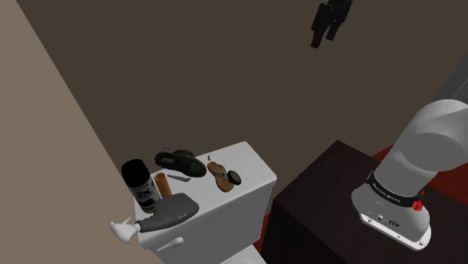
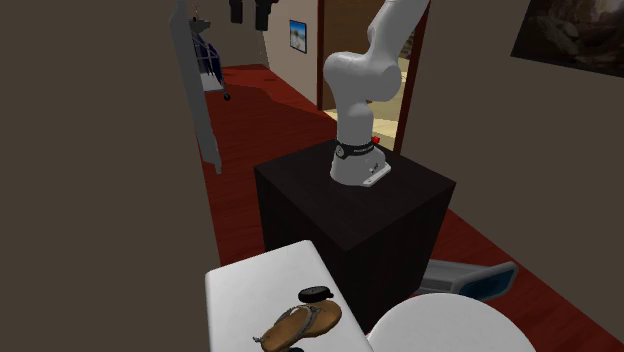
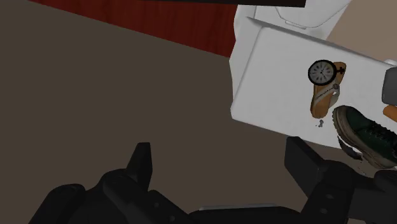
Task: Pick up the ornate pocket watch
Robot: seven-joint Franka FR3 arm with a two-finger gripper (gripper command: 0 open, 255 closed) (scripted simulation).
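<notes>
The pocket watch (image 3: 321, 72) is round with a dark rim and a white dial. It lies on the white toilet tank lid (image 3: 273, 83), resting against one end of a brown sandal (image 3: 327, 95). In the shoulder view the watch (image 1: 235, 177) sits near the lid's right edge, and in the second exterior view the watch (image 2: 316, 293) lies just behind the sandal (image 2: 300, 325). My black gripper (image 1: 325, 36) hangs high above, well off to the shoulder view's right of the tank. Its fingers (image 3: 141, 162) stand wide apart with nothing between them, the gripper (image 3: 222, 167) open.
A dark green shoe (image 1: 180, 163), a black spray can (image 1: 137, 180), a brown cylinder (image 1: 162, 185) and a grey spray bottle (image 1: 169, 212) share the lid. A tan wall runs along the shoulder view's left. The dark stand box (image 1: 322, 202) is beside the tank.
</notes>
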